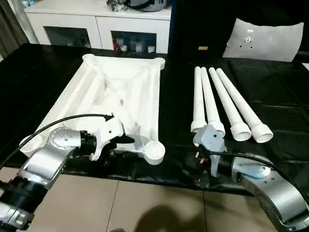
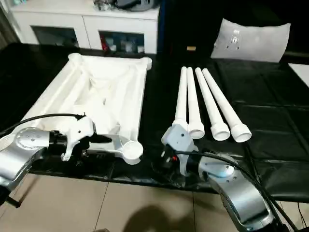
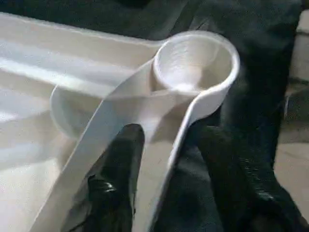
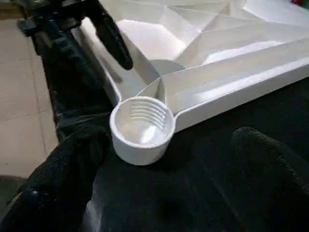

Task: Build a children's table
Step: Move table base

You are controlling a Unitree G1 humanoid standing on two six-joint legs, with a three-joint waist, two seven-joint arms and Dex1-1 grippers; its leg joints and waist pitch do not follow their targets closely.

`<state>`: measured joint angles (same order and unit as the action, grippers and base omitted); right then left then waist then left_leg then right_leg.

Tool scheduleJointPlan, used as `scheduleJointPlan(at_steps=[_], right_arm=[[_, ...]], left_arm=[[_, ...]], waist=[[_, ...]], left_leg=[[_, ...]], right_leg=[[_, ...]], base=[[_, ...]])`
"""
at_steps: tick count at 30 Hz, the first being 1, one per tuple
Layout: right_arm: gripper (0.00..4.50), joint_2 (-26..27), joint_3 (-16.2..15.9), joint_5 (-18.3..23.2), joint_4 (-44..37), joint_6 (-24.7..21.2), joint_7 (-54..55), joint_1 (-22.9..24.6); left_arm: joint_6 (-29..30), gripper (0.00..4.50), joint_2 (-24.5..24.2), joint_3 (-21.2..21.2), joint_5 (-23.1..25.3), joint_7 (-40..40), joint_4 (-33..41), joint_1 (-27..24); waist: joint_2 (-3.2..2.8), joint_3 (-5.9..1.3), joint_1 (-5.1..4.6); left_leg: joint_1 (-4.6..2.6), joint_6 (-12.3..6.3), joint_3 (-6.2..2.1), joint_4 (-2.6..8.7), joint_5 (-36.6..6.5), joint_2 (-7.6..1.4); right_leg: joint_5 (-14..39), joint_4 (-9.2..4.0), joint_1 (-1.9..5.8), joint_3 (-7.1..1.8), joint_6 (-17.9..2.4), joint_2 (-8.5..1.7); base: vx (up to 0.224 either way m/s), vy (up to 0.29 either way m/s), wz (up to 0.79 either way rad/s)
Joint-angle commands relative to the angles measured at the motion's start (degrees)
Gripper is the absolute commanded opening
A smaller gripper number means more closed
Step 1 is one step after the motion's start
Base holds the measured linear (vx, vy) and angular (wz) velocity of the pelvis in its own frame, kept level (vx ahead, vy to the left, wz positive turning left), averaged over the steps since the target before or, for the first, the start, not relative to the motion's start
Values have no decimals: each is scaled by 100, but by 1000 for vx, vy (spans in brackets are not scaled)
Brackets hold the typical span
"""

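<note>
The white table top (image 1: 120, 92) lies underside up on the black padded surface, its X ribs and round corner sockets showing. My left gripper (image 3: 173, 135) straddles the near rim just left of the near right corner socket (image 1: 154, 151). One finger (image 3: 116, 183) is inside the rim and the other is outside with a dark gap left. Several white tapered legs (image 1: 227, 104) lie side by side to the right, flared ends toward me. My right gripper (image 4: 166, 159) hovers low in front of the legs, open and empty, pointing at that same socket (image 4: 140, 128).
The black padded surface (image 1: 280, 96) ends at a front edge close to both wrists, with tiled floor (image 1: 145, 203) below. A white cabinet (image 1: 96, 24) stands behind it, and a white sheet (image 1: 265, 41) leans at the back right. A black cable (image 1: 72, 118) arches over my left wrist.
</note>
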<state>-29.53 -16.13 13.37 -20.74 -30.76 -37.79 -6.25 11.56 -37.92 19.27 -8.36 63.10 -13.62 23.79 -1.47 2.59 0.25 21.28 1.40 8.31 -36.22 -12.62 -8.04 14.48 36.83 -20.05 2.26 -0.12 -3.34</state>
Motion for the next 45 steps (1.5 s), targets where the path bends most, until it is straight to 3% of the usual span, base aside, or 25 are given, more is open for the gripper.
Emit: scheduleJointPlan(at_steps=[1,5,10,11,19,23,27,30,34,37,38,41,43,45], right_arm=[[450,-64,-46,44,-183,-86,-100,32],[450,-69,-91,56,-209,-138,-158,15],[450,-70,-97,63,-178,-156,-156,-24],[450,-75,-89,55,-182,-174,-174,-25],[450,-86,-70,46,-211,-230,-207,-19],[450,-73,-66,42,-264,-252,-173,12],[450,-32,-38,-5,-236,-258,-108,-5],[450,13,-31,-22,-165,-291,-88,-97],[450,50,30,-38,-143,-316,-6,-120],[450,388,390,80,123,-378,381,-287],[450,456,470,181,105,-411,394,-317],[450,582,549,194,144,-246,471,-454],[450,806,600,-29,350,-161,885,-716],[450,909,611,-161,474,-145,1113,-839]], left_arm=[[-163,195,-42,101,161,68,-142,149],[-333,163,-44,212,374,102,-503,334],[-591,131,-5,266,569,157,-841,450],[-636,106,46,253,591,190,-947,486],[-784,59,154,310,724,270,-1295,594],[-636,38,337,148,637,174,-1422,663],[-626,17,601,-70,541,-136,-1679,856],[-936,3,690,-39,617,-126,-1828,936],[-1292,3,717,-6,681,-12,-1851,908],[-1166,3,791,-195,477,12,-1753,871],[-1211,28,781,-237,437,6,-1700,855],[-1226,56,761,-337,343,-31,-1577,826],[-1210,82,723,-433,310,-124,-1472,819],[-1197,92,714,-494,276,-165,-1423,808]], waist=[[-35,-243,11],[-38,-177,7],[-48,-181,-3],[-65,-178,-1],[-48,-143,6],[-54,-157,-12],[-53,-190,-22],[-45,-215,-41],[-47,-226,-70],[-49,-236,-73],[-79,-249,-64],[-86,-270,-38],[-82,-261,-40],[-87,-241,-54]], left_leg=[[-78,-259,-163,528,-827,-469],[-115,6,-169,589,-1462,-488],[-99,42,-178,596,-1335,-501],[-98,25,-177,596,-1300,-501],[-93,6,-168,620,-1360,-510],[-73,-54,-158,608,-1132,-503],[-77,-230,-143,581,-737,-507],[-42,-399,-152,561,-430,-506],[-48,-557,-138,545,-315,-512],[-42,-540,-135,544,-260,-514],[-55,-528,-131,534,-205,-518],[-29,-675,-127,495,164,-510],[-33,-705,-124,504,132,-518],[-41,-589,-118,528,-31,-517]], right_leg=[[-233,-416,172,-295,-1562,-511],[660,-485,114,-327,-1471,-524],[449,-473,114,-340,-1465,-539],[360,-467,113,-339,-1486,-539],[665,-508,111,-355,-1489,-560],[404,-493,130,-352,-1544,-555],[-212,-465,153,-336,-1659,-560],[-701,-431,192,-325,-1709,-570],[-990,-426,196,-317,-1759,-576],[-1002,-408,182,-311,-1820,-578],[-1090,-400,174,-309,-1838,-566],[-1685,-329,171,-297,-1847,-563],[-1657,-332,161,-289,-1866,-565],[-1340,-352,143,-280,-1893,-554]], base=[[0,0,0],[0,0,0],[0,0,0],[0,0,0],[0,0,0],[0,0,0],[0,0,0],[0,0,0],[0,0,0],[0,0,0],[0,0,0],[0,0,0],[0,0,0],[0,0,0]])
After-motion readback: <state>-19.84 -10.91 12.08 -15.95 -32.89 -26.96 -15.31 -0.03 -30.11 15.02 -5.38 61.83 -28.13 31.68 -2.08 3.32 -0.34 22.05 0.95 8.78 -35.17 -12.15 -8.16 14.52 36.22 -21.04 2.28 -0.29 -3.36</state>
